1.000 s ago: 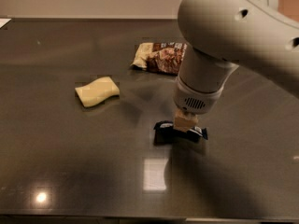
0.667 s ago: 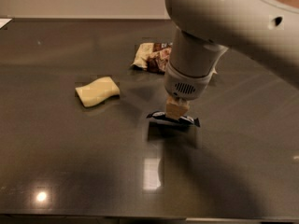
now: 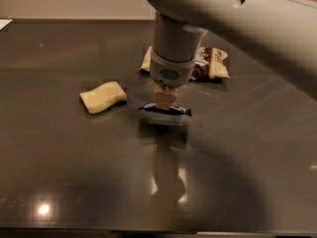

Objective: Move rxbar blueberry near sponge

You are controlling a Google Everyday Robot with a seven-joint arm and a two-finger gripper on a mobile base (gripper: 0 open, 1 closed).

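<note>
Dark glossy tabletop (image 3: 59, 172) carries sponge (image 3: 103, 96); near it, tool (image 3: 165, 102) clamps rxbar blueberry (image 3: 177, 110).

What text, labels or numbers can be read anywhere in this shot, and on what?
No text here is readable.
snack bag: pale lettering on the brown panel, too blurred to read.
rxbar blueberry: seen nearly edge-on, pinched in the gripper just right of the sponge; its label is not readable.
sponge: plain, no marks.
table: only light reflections, no print.
</note>
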